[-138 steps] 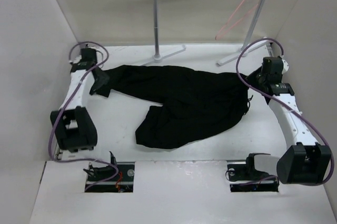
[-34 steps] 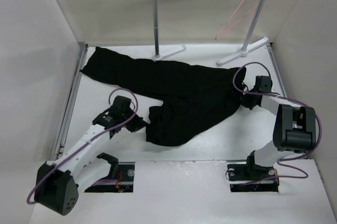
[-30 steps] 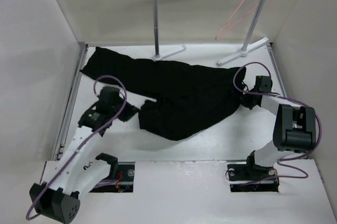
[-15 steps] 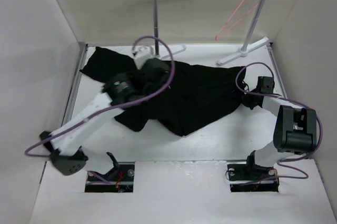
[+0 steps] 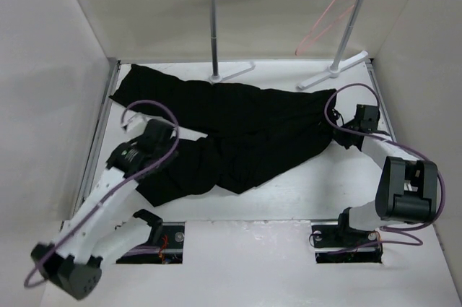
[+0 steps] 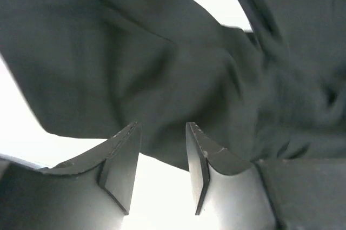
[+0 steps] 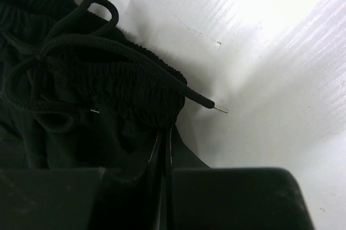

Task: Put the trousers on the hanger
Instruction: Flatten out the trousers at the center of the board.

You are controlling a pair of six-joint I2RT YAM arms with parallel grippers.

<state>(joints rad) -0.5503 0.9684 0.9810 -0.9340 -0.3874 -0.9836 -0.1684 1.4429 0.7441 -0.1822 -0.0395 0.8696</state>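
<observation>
Black trousers (image 5: pixel 245 133) flat on the counter (image 5: pixel 289 191): left pincer (image 6: pixel 162 128) just let the near leg go, jaws parted and empty, right pincer (image 7: pixel 165 138) pinched tight on the waistband, so I'd say spreading's done, hanging next; one trousers, one hanger (image 5: pixel 310 32) on one rack (image 5: pixel 214 25), two pincers.

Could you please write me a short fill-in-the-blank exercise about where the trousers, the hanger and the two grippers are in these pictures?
The pink hanger hangs on the white ____, with no garment on it.
The right gripper is shut on the ____ of the black trousers.
The left gripper is ____ and holds nothing.
Missing words: rack; waistband; open.
</observation>
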